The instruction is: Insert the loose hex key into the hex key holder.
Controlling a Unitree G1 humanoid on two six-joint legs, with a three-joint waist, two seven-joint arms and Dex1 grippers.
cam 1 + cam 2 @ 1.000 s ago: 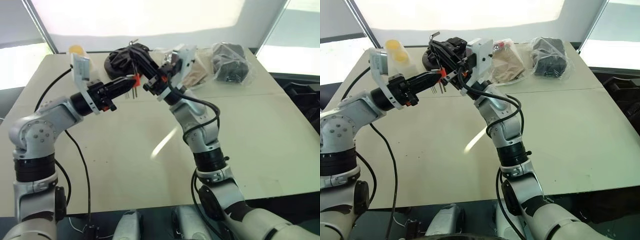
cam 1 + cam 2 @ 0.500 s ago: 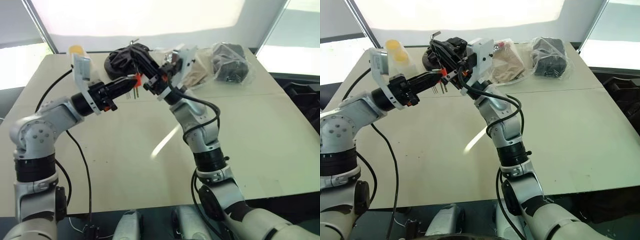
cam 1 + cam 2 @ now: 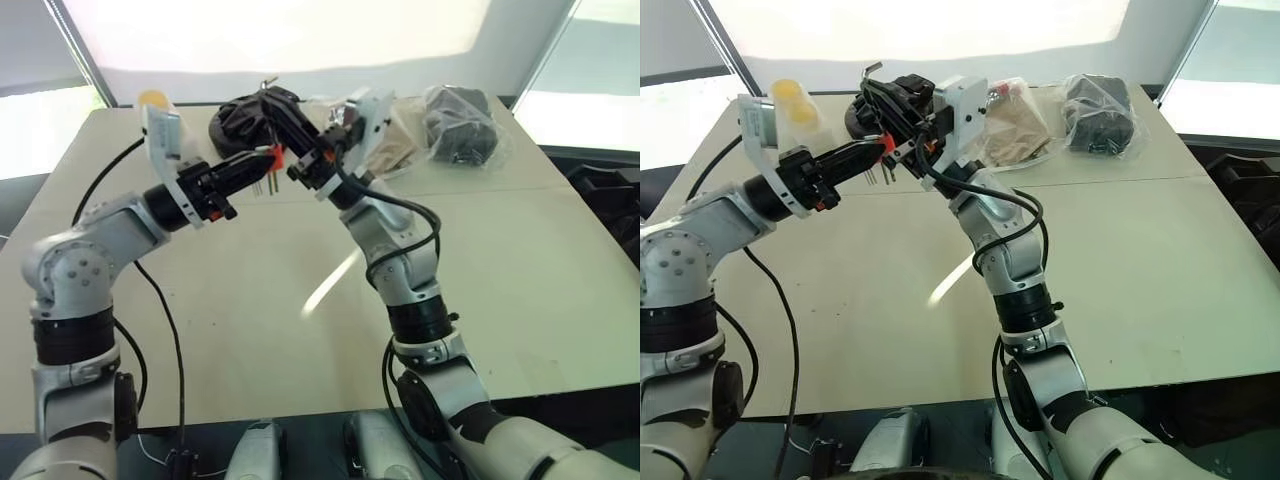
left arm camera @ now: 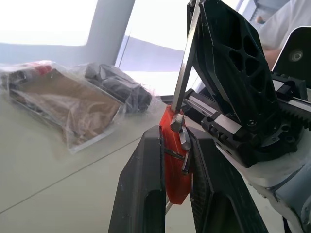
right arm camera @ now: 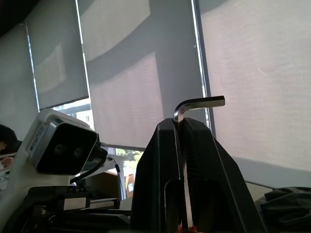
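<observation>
— Gripping hard up there, both arms raised over the far half of the table (image 3: 500,260). What has the left gripper (image 4: 176,145) got?

— The hex key holder (image 4: 174,160), that orange-red block, pinched between its two black fingers (image 4: 146,194). In the head view it sits at about eleven o'clock from the table's middle, held in the air with its short metal keys hanging down toward the tabletop.

— And the right gripper (image 5: 181,124)?

— Clamped tight on the loose hex key (image 5: 197,105). The long shank runs down between the closed fingers, and the bent end pokes out sideways above the fingertips.

— How close are the two?

— Very. From the left wrist, the key's lower tip (image 4: 178,119) sits right at the top edge of the holder; whether it has entered a slot, I cannot tell.

— Anything else on the table?

— At the far edge: a black bundle (image 3: 240,115) at eleven o'clock, clear plastic bags (image 3: 460,125) at one o'clock, and a yellow-lidded container (image 3: 790,100) at ten.
</observation>
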